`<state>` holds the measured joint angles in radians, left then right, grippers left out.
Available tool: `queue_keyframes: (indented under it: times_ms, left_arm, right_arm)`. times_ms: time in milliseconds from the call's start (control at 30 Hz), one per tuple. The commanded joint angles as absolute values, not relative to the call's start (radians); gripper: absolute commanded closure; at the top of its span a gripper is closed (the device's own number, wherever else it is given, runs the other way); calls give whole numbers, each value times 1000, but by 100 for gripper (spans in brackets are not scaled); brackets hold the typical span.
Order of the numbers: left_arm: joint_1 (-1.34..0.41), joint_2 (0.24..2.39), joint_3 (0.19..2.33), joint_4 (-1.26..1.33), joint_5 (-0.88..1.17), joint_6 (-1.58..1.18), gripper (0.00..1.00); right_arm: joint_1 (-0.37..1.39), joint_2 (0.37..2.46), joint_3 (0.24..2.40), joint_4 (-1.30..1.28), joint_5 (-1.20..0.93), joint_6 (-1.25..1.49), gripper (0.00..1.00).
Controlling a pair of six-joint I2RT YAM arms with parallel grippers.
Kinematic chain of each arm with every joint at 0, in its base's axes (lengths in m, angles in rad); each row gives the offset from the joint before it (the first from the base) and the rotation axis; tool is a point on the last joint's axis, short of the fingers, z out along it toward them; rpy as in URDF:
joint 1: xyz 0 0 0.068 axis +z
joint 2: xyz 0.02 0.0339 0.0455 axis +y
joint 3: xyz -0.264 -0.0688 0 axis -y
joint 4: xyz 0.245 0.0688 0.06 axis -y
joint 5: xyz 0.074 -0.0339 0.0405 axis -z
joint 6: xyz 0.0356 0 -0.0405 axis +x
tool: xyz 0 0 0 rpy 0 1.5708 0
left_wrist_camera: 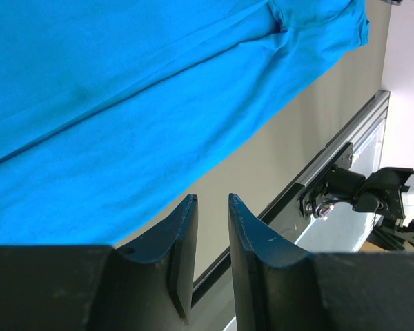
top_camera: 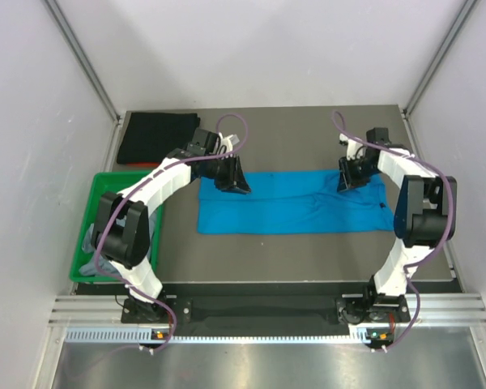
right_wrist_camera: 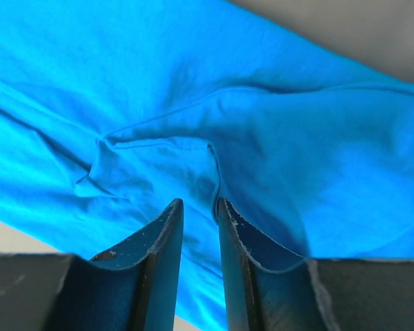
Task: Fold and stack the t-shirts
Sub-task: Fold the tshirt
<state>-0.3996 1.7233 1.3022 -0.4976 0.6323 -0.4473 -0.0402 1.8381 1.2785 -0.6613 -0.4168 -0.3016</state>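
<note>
Jaws: left gripper shows a narrow gap with nothing in it, and bare table is visible through the slot. The right gripper is also narrow. Blue cloth fills the view behind its slot, and a raised crease runs right up to one finger's tip. Can't tell if cloth is pinched there.

- table: grey-brown top, everything below sits on it.
- blue t-shirt: flat mid-table, folded into a long band running left to right, sleeve end on the right. The left gripper is at its far-left corner, the right gripper over its far edge near the right end. In the left wrist view the finger ends sit just off the cloth's edge, over the table.
- green bin: left side of the table, toward the near edge.
- black t-shirt: folded, far-left corner, just behind the bin, apart from the blue one.
- grey t-shirt: bunched inside the bin, partly hidden by the left arm.
</note>
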Motion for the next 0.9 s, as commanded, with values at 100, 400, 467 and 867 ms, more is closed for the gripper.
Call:
queue_keyframes:
  times_ms: [100, 400, 467, 867]
  left_arm:
    - [-397, 1681, 1301, -453, 661, -453, 70]
    - [-400, 1675, 1295, -449, 661, -453, 70]
    - [-400, 1677, 1295, -449, 663, -454, 70]
    - [-400, 1680, 1296, -448, 664, -454, 70]
  right_arm:
    - [-35, 1741, 1206, -637, -419, -256, 72]
    - [-32, 1709, 1164, -608, -414, -218, 72]
    - [-31, 1703, 1154, -595, -384, -207, 72]
    - [-8, 1669, 1118, -426, -324, -173, 74]
